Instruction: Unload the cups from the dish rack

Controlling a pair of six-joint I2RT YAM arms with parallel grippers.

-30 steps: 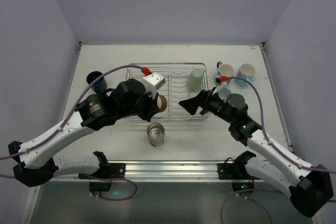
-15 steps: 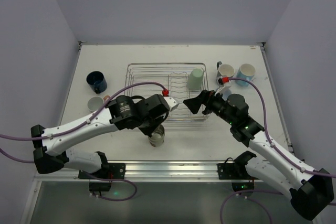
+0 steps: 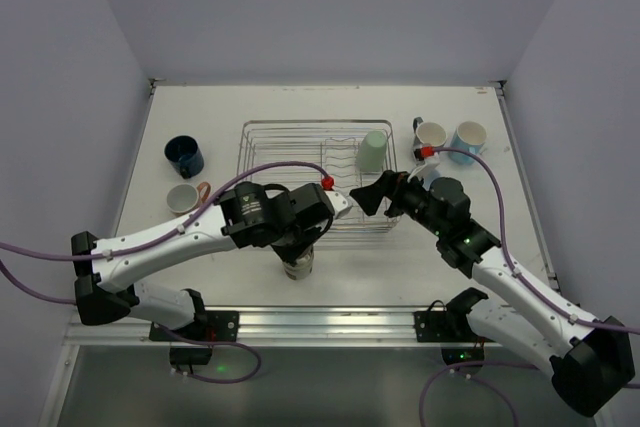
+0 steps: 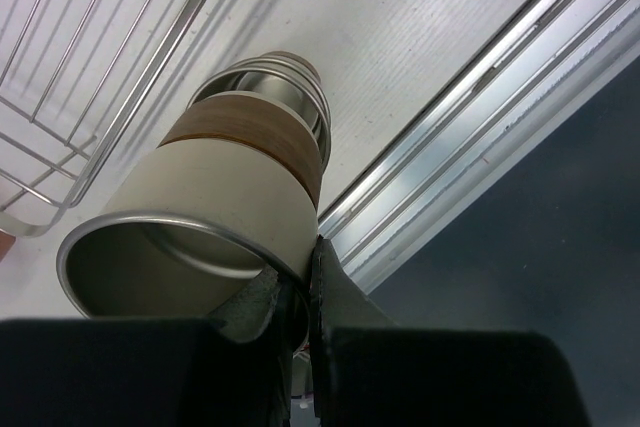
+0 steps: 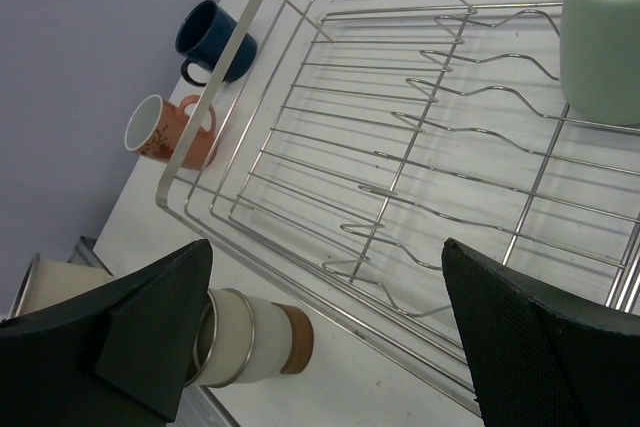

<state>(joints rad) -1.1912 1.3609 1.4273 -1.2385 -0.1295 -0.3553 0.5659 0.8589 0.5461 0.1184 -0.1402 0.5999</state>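
My left gripper is shut on the rim of the brown-and-cream cup, just in front of the dish rack. The cup's brown base meets the mouth of the shiny metal cup standing on the table; whether it sits inside I cannot tell. From above, the left wrist hides the grip. My right gripper hangs open over the rack's front right corner, holding nothing. A mint green cup stands upside down in the rack's far right corner.
A navy cup and a salmon pink cup sit left of the rack. A cream cup and a light blue cup stand to its right. The metal rail runs along the near table edge.
My left arm has swung out of the rack toward the front with the brown-and-cream cup and lowered it onto the metal cup. The right gripper has hardly moved.
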